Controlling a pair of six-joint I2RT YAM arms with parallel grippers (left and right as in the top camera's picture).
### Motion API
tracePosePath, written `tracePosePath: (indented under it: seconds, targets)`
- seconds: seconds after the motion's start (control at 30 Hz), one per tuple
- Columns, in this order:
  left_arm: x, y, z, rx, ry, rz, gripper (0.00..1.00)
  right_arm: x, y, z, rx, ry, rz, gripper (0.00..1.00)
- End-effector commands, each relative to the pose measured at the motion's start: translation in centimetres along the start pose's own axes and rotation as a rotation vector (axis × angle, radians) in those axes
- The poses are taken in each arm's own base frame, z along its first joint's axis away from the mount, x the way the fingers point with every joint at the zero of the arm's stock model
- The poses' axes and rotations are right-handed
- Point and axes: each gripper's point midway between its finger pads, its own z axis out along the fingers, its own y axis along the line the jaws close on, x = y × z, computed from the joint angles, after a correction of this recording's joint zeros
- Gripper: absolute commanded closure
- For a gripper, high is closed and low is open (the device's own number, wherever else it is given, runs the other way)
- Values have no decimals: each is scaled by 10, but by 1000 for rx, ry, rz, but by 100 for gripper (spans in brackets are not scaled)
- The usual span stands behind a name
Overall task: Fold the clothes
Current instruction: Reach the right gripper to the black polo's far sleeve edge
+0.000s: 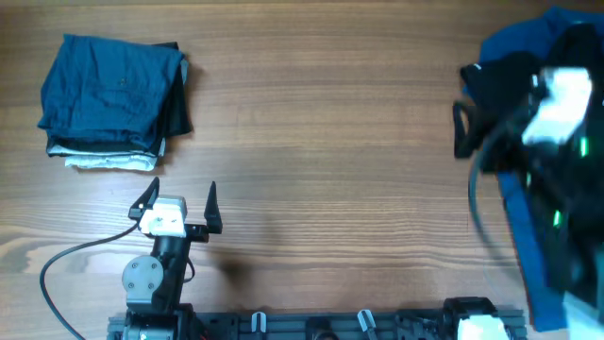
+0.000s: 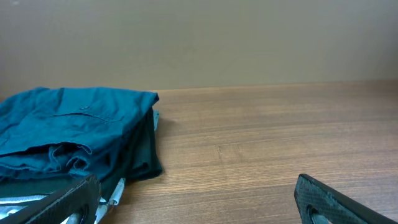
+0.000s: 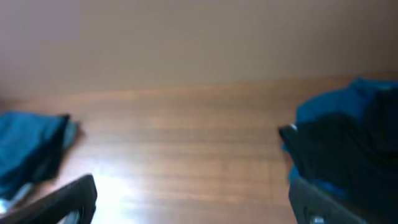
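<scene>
Over at the right edge of the frame lies a loose heap of clothes: a black shirt (image 1: 500, 80) crumpled on top of a bright blue garment (image 1: 525, 236) that trails down towards the lower right corner. The right arm (image 1: 562, 104) hangs above that heap, smeared with blur in the overhead view. From its own wrist camera the right gripper (image 3: 193, 183) has its jaws spread wide with nothing between them but bare table (image 3: 186, 137), and the black and blue heap sits just beyond the right-hand finger.

In the upper left of the frame there's a neat folded stack (image 1: 113, 94), with a teal piece on top, something black under it and a pale layer peeking out at the bottom.

The left gripper (image 1: 179, 200) sits low in the frame, below and a little right of that stack and apart from it. Its jaws are wide too and hold nothing. A black cable (image 1: 66, 260) loops away from that arm across the wood to the left.
</scene>
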Motion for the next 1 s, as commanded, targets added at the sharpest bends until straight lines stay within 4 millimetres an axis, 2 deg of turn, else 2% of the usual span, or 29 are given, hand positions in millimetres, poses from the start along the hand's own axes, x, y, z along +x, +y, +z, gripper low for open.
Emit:
tracePosePath:
  seconds: [0.0,0.07,0.1,0.2,0.27,0.3,0.37,0.43,0.53,0.63,0.67,0.8,0.97]
  targets:
    - [2,3,0,-16,1,15,0,-20,-17,33,93,111,-28,0]
    - [2,3,0,-16,1,15,0,-18,-26,61,127,190,-39,0]
    - [2,3,0,-16,1,15,0,-5,-34,98,135,273,-100,0]
    - [2,3,0,-16,1,15,0,15,-41,136,129,366,-151,0]
    - [2,3,0,-16,1,15,0,18,-48,156,145,376,-165,0]
    - [2,3,0,-16,1,15,0,19,-57,166,182,375,-120,0]
    - [2,3,0,-16,1,15,0,21,-88,185,311,361,3,2]
    - [2,3,0,-16,1,15,0,29,-116,202,374,373,53,6]
    - [2,3,0,-16,1,15,0,45,-147,225,414,401,78,12]
    - [2,3,0,-16,1,15,0,68,-180,256,451,430,114,17]
    - [2,3,0,-16,1,15,0,82,-194,270,465,449,127,18]
    - [2,3,0,-16,1,15,0,122,-211,296,475,532,139,19]
    - [2,3,0,-16,1,15,0,157,-207,335,367,584,32,19]
